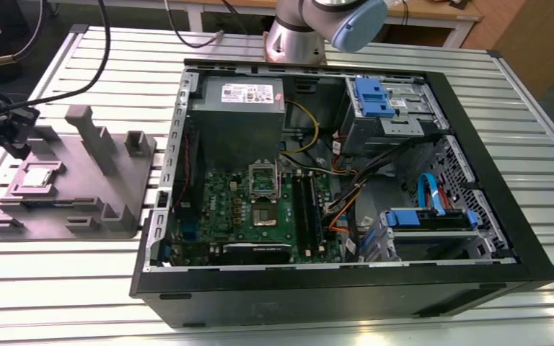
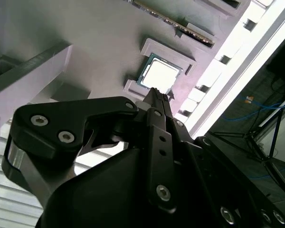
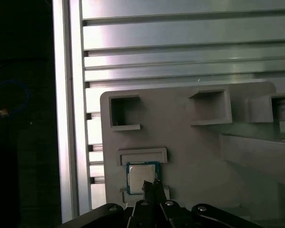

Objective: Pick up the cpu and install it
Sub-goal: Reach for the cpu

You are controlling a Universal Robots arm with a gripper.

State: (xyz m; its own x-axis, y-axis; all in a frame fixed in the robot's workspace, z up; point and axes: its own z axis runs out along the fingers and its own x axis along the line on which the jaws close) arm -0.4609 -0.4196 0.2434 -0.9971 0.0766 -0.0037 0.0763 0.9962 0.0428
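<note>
Table: 1 slatted alu. table [image 1: 66,288], carried everything.
Tray: 1 grey fixture tray [image 1: 84,189], by the table's edge on the exterior view's left.
Cpu: 1 cpu [image 1: 38,176], lay flat in a framed recess nr the tray's outer edge, silvery top up, well apart from the case.
Gripper: 1 gripper [image 3: 152,184], fingers pressed together w/ nothing between; tips were right over the cpu's edge in both wrist views, contact unclear.
Case: 1 open black PC case [image 1: 354,295], mid-table, w/ 1 green motherboard [image 1: 229,209] inside.
Socket: 1 socket [image 1: 262,215] on the board, dark centre showing.
</note>
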